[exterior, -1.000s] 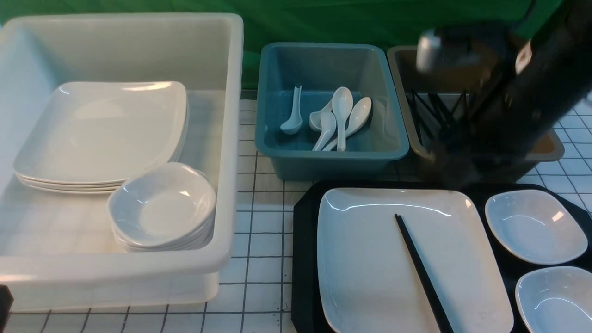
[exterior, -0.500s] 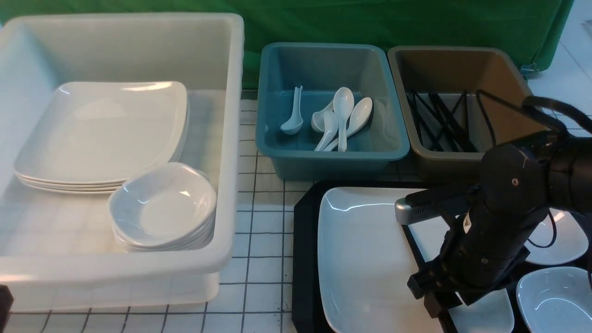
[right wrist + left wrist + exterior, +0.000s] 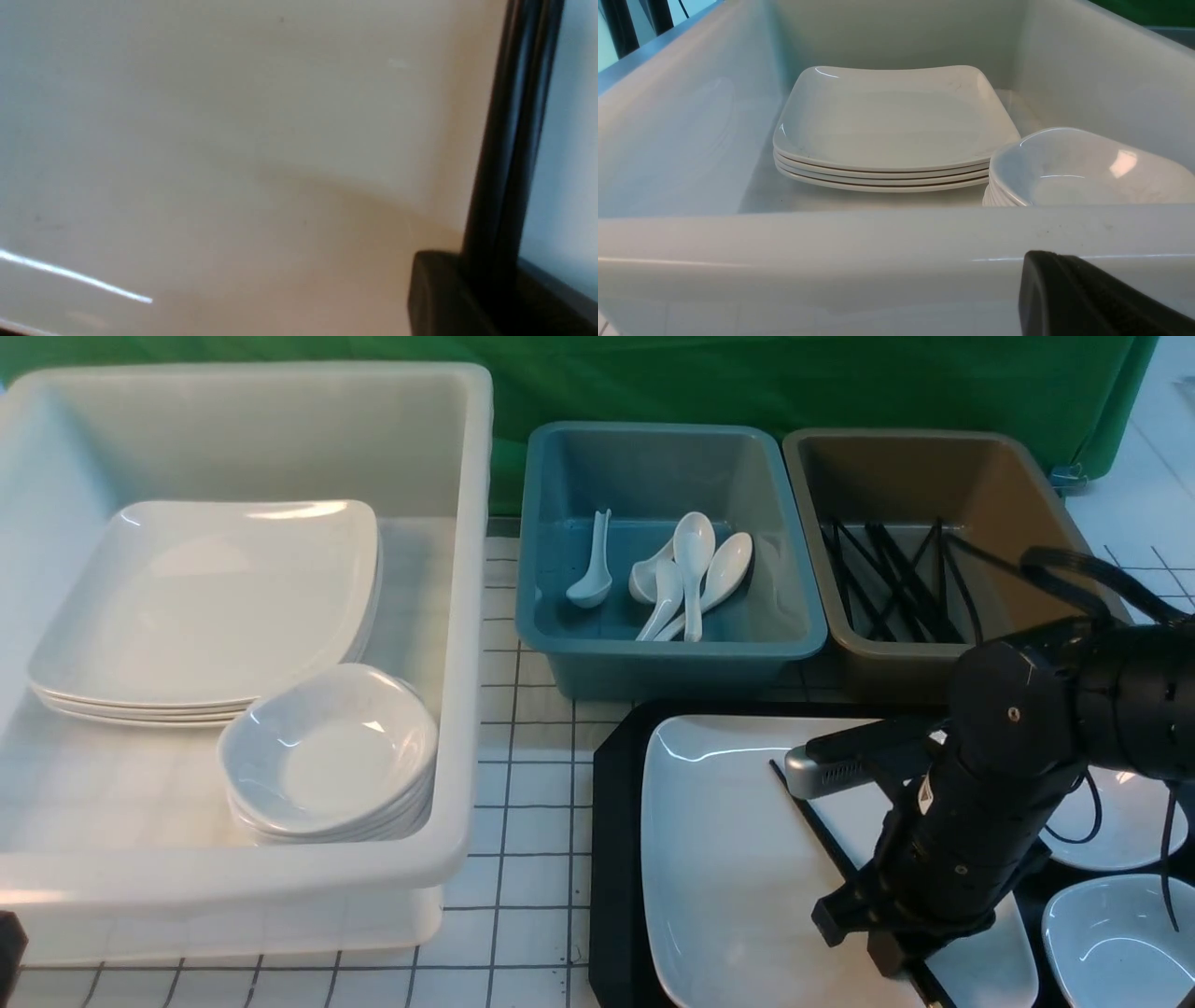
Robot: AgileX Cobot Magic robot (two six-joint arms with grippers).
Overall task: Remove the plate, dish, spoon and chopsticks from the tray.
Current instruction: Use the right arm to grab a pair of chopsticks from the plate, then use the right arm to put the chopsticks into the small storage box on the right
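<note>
Black chopsticks (image 3: pixel 822 831) are lying side by side on the white plate (image 3: pixel 738 859), running diagonally, w/ the plate sitting on the black tray (image 3: pixel 611 859). R gripper (image 3: pixel 488 284) is pinching the pair, one finger each side per R wrist cam; both sticks are running parallel & touching, so grip looks square enough. L gripper (image 3: pixel 1092 298) is keeping out of it, jaws closed on nothing, by the near wall of the white bin (image 3: pixel 887 252). Step in hand, my read: picking up the sticks for the brown tub (image 3: pixel 915 658), where other black sticks are lying. To do it well: firm up the squeeze before any lift, then go straight up & slow so the fingers aren't dragging across the glaze or nudging the plate. Watch for one stick rolling over the other; if they're crossing, set down & regrip. Grip is nearer one end, so the far ends will prob. dip; lift high enough to clear the tub rim, then lower before release. Plate + 2 small dishes (image 3: pixel 1120 933) are waiting on the tray, so sticks 1st, then plate, is making sense.
</note>
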